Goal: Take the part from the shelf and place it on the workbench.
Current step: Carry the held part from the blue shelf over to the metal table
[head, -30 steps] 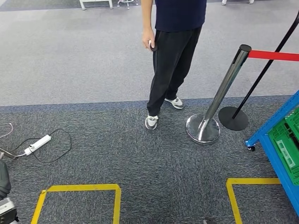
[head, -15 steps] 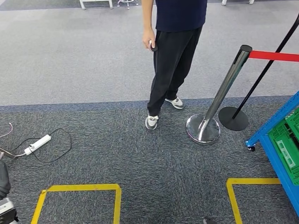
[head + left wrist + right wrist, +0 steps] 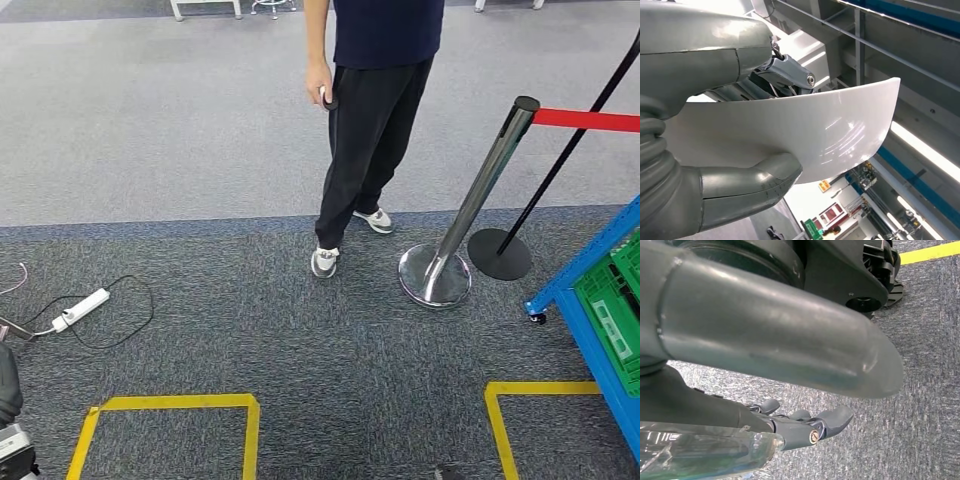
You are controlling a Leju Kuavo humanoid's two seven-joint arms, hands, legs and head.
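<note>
Blue shelf (image 3: 596,300) at right edge of head view, metal frame on a caster, holds green plastic crates (image 3: 615,310) with ribbed walls; contents can't be made out.

Left hand (image 3: 715,125) holds the part (image 3: 810,130): a white, glossy, curved plastic shell, thin-edged, pinched between thick grey thumb (image 3: 753,182) on one face and darker fingers (image 3: 787,72) on the other. Its long axis runs away from the hand, far end tapering to a corner. Behind it, ceiling beams and strip lights.

Right hand (image 3: 791,405) hangs over the grey carpet (image 3: 926,390), fingers (image 3: 832,420) stretched out and apart, holding nothing; thumb straight.

Head view: two-tone grey carpet floor, yellow tape squares (image 3: 173,420), white power strip (image 3: 79,308) with black cable, chrome stanchion (image 3: 453,240) on round base with red belt (image 3: 585,120), leaning; black stand (image 3: 502,250) beside it. A person (image 3: 373,120) in dark shirt and trousers, grey trainers, stands ahead, small dark object in one hand.
</note>
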